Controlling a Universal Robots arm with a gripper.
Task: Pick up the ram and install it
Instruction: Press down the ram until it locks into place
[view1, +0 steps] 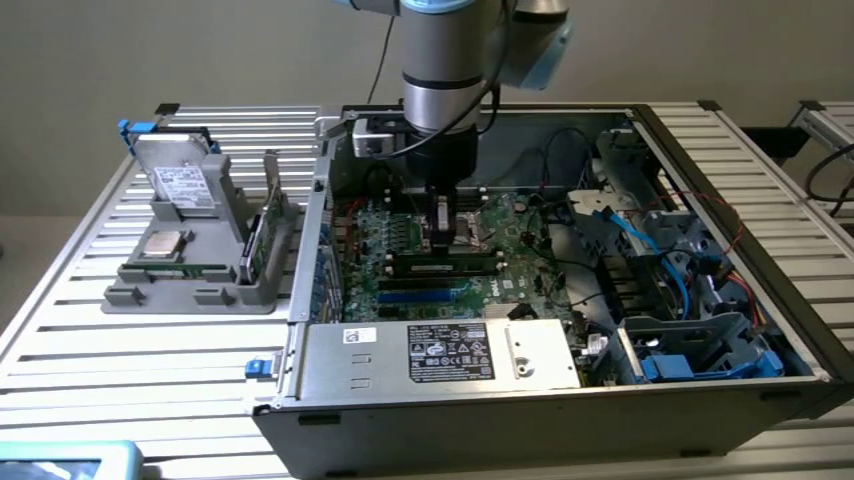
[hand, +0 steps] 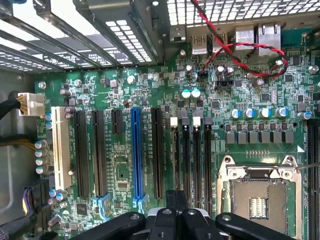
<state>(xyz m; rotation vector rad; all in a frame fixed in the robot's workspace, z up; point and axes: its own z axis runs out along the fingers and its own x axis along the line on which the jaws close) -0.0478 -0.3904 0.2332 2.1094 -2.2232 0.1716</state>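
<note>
Case (view1: 747, 395) is showing matt grey sheet metal; inside it, motherboard (hand: 150, 85) is looking glossy green, CPU socket frame (hand: 260, 172) gleaming bare metal, slots (hand: 82, 150) reading black plastic.

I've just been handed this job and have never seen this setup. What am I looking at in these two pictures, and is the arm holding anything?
The grey column is a robot arm. Its gripper reaches down into an open computer case that stands on a slatted table. The exterior view looks on from off the arm. The wrist view rides on the arm and looks straight at the motherboard. The jaws are shut, right above a long narrow stick, apparently the ram, which lies along the black slots. I cannot tell whether they grip it. At the exterior view's left stands a grey holder with spare parts.
</note>
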